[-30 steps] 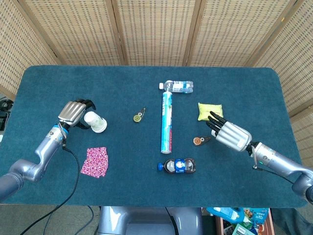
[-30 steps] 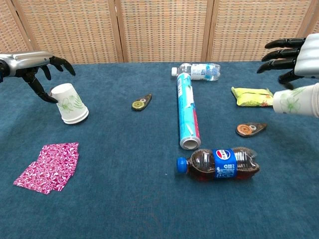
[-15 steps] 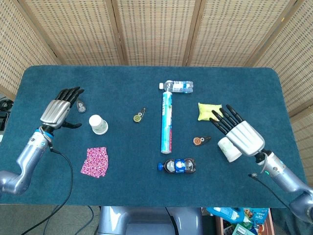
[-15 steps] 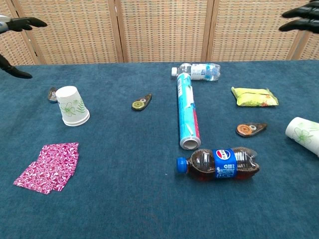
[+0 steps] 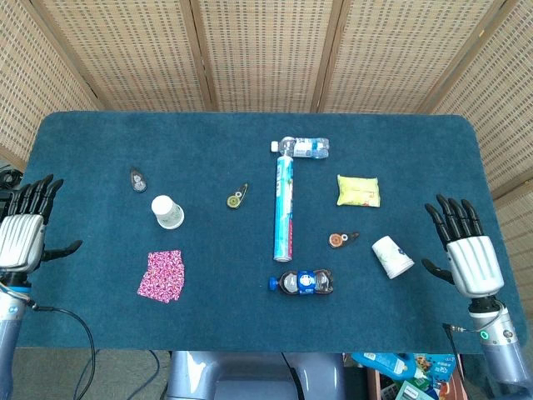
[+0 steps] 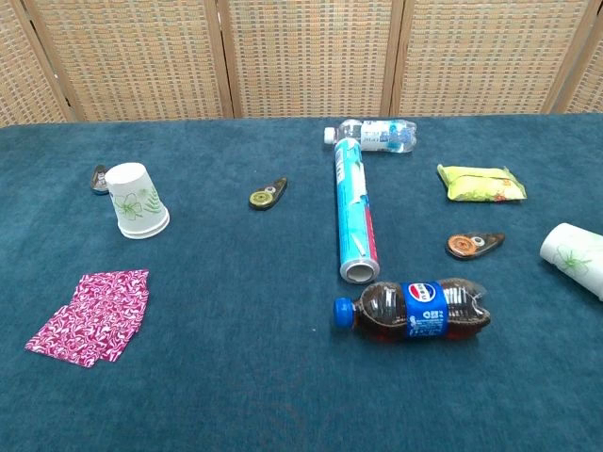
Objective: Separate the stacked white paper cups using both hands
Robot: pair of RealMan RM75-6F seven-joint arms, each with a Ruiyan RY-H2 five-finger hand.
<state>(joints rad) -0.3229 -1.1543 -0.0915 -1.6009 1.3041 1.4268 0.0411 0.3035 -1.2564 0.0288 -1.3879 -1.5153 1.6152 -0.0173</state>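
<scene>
One white paper cup [image 5: 167, 212] [image 6: 136, 201] with a green leaf print stands upside down on the left of the blue table. A second white paper cup [image 5: 392, 256] [image 6: 575, 259] lies on its side at the right. My left hand [image 5: 22, 235] hovers at the table's far left edge, fingers spread, holding nothing. Over at the far right edge, my right hand [image 5: 468, 257] is also spread and empty, a short way right of the lying cup. Neither hand appears in the chest view.
A long blue tube [image 5: 285, 210] lies down the middle, a clear water bottle [image 5: 303, 147] at its far end and a cola bottle [image 5: 305, 282] at its near end. Also here: a yellow packet [image 5: 358, 190], a pink cloth [image 5: 161, 275], an orange tape measure [image 5: 340, 240], two small gadgets [image 5: 236, 198] [image 5: 137, 179].
Both hands let go of their cups and drew back outward to the table's edges. The left cup stands inverted where it was released; the right cup came to rest on its side.
</scene>
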